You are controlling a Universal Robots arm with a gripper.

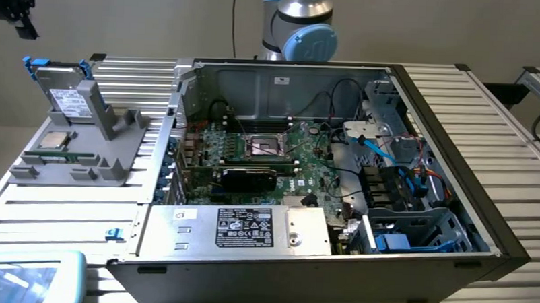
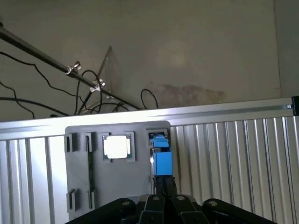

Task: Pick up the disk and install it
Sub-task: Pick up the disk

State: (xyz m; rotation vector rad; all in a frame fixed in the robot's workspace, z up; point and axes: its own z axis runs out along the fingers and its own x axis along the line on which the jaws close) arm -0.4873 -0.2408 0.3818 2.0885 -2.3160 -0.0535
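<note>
The disk [image 1: 65, 96] stands upright in a slot of the grey holder [image 1: 81, 155] on the exterior view's left. It is grey metal with a white label and blue carrier ends. In the wrist view it appears edge-on as a blue strip [image 2: 162, 159] in the holder [image 2: 117, 179]. My gripper [image 1: 14, 11] hangs high above the holder at the exterior view's upper left, apart from the disk. In the wrist view, the gripper [image 2: 166, 181] has its fingers shut together with nothing between them, in line with the disk's blue edge.
A small silver CPU chip [image 1: 55, 140] lies on the holder beside the disk. The open computer case [image 1: 484, 199] sits in the middle, with a motherboard [image 1: 270, 158], a silver power supply [image 1: 249, 228] and a metal drive cage [image 1: 411, 230]. The table [image 1: 61, 205] is ribbed aluminium.
</note>
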